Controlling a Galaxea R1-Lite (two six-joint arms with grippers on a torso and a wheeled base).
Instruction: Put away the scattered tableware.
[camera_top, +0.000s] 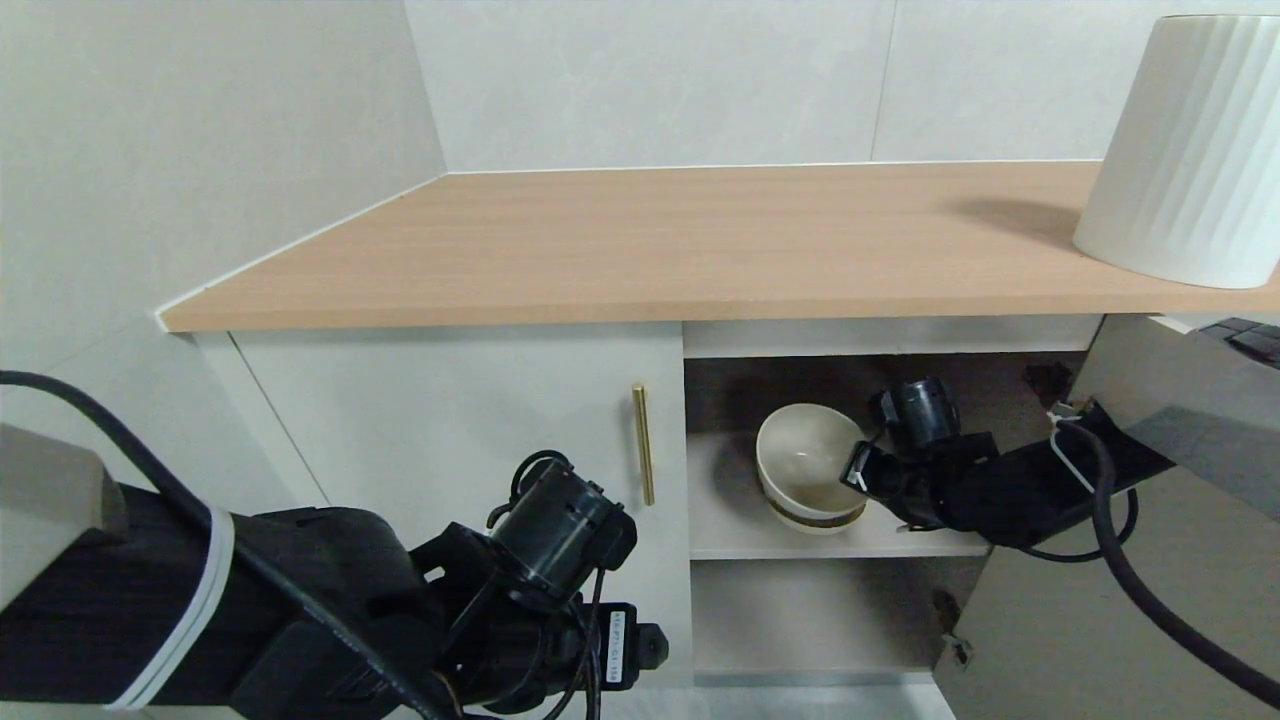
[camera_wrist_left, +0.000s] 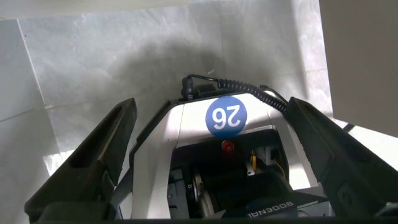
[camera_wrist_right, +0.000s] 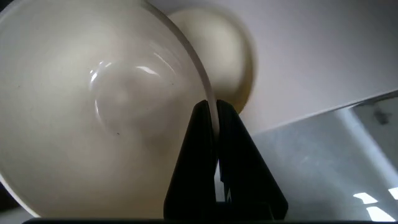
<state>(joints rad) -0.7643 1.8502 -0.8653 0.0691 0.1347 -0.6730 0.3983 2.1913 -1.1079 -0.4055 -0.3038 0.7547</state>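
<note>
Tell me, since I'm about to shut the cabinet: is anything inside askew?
Yes. The cream bowl on the cabinet shelf is tilted steeply, mouth facing outward; the right gripper pinches its rim. It seems to lean on a second bowl.

Cream bowl, seemingly dark-banded near its base; tan wood-grain countertop.

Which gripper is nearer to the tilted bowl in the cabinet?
Right. The right gripper clamps the rim of the tilted bowl on the cabinet shelf. The left gripper hangs open and apart from it, low before the closed door.
</note>
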